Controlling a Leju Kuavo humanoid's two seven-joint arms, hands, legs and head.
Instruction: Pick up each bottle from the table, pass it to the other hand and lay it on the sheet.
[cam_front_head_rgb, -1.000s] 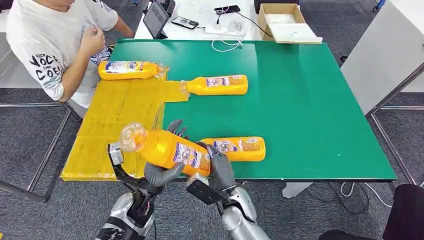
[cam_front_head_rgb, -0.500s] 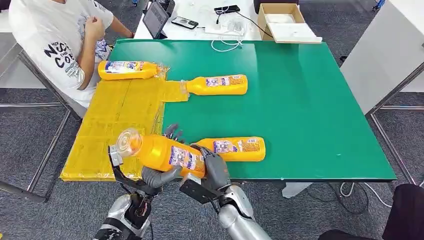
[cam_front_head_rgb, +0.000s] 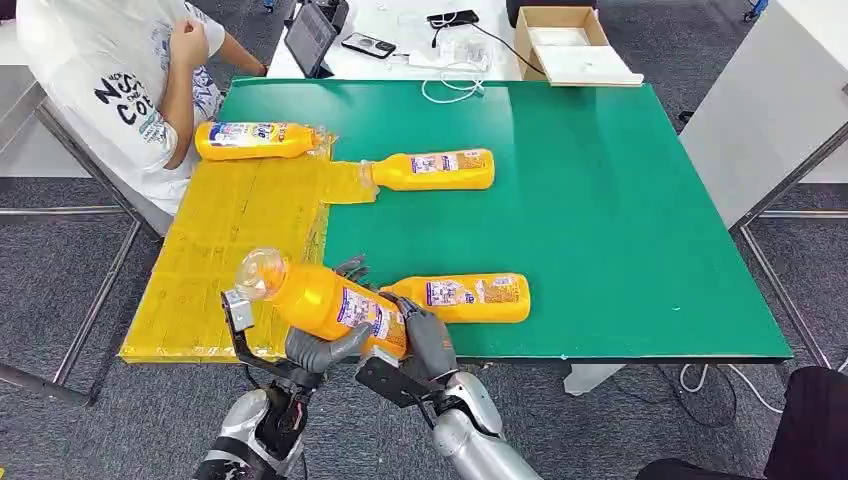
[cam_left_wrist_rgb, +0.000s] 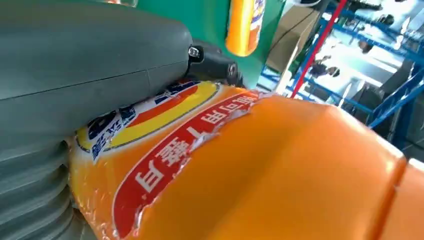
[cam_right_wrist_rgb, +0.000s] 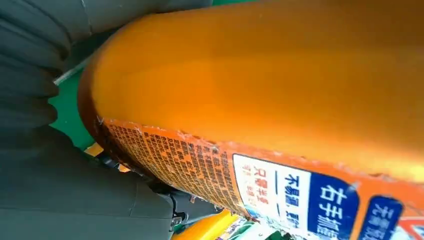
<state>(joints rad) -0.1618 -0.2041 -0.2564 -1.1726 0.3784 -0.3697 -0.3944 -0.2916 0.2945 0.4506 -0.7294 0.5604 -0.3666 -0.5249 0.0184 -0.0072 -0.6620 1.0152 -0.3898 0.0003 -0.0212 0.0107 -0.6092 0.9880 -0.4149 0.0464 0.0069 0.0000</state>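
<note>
While both hands grip the held bottle (cam_front_head_rgb: 325, 302) at the near table edge, handover looks mid-way: left hand (cam_front_head_rgb: 322, 348) under its middle, right hand (cam_front_head_rgb: 428, 340) on its base. One bottle (cam_front_head_rgb: 262, 140) lies on the sheet (cam_front_head_rgb: 230, 240) far ahead-left. Left to do, I judge: bottle (cam_front_head_rgb: 465, 297) just beyond the right hand, and bottle (cam_front_head_rgb: 435, 169) further out, only its cap on the sheet.

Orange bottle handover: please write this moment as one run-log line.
orange bottle | gripped by left hand and right hand | above table edge | not released
</note>
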